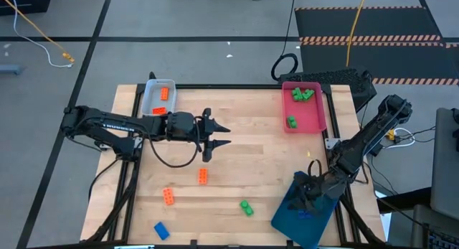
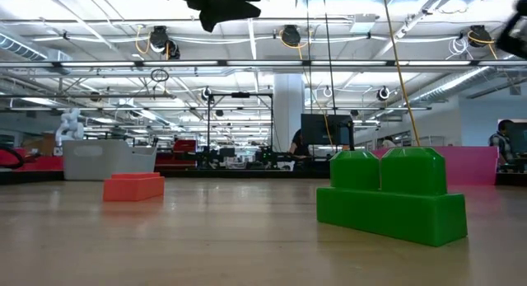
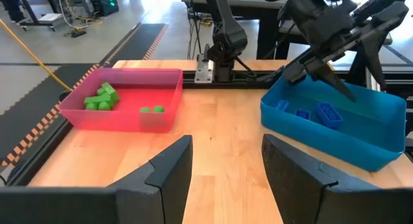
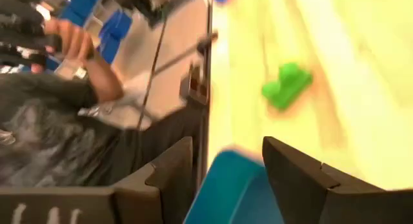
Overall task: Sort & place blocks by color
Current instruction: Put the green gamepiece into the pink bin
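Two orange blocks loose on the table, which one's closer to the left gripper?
The orange block just below the left gripper in the high view. The other orange block lies farther off, toward the table's front-left, nearer the loose blue block.

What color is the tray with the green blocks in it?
Pink tray, seen best in the left wrist view.
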{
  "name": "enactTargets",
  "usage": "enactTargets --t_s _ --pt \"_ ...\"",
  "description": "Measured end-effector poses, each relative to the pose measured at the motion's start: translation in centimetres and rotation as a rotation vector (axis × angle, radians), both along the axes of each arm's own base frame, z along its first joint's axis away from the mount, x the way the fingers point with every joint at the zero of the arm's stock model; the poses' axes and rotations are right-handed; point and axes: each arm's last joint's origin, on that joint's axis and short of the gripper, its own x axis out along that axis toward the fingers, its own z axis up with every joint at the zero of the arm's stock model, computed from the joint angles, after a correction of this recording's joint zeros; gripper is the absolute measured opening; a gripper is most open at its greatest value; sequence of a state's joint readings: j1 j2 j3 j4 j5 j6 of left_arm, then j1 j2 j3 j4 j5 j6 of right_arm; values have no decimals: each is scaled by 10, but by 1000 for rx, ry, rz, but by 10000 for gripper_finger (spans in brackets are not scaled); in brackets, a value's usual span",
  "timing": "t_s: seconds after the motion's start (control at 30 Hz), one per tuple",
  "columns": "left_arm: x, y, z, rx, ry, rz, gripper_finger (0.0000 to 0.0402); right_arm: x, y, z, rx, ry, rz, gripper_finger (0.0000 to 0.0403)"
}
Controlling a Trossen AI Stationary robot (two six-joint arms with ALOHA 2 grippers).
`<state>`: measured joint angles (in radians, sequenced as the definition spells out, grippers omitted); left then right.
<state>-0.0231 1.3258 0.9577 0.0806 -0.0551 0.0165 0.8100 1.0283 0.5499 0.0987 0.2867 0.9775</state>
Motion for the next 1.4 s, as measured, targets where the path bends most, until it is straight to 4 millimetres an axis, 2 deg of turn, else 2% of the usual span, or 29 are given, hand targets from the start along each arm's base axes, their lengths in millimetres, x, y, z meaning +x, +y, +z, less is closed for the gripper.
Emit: enactTargets --t_s 0.37,0.5,0.57,0.7,0.93,1.17,1.4 --pt "0 0 1 -25 -8 7 186 34 -36 -7 -347 -97 -88 185" --pt "0 0 1 -21 -7 6 186 51 -39 2 -480 -81 -68 185" --pt "0 0 0 -21 -1 6 186 62 -36 11 -536 -65 -51 185" --pt "-1 0 -2 -20 24 6 186 80 -31 22 -628 73 -20 185" --pt "-8 1 1 -7 52 11 186 110 -10 31 -785 350 78 185" --pt "-25 -2 7 -3 96 37 186 146 10 42 -834 302 129 185" --pt "-29 -9 6 4 128 10 186 161 15 28 -912 322 243 185"
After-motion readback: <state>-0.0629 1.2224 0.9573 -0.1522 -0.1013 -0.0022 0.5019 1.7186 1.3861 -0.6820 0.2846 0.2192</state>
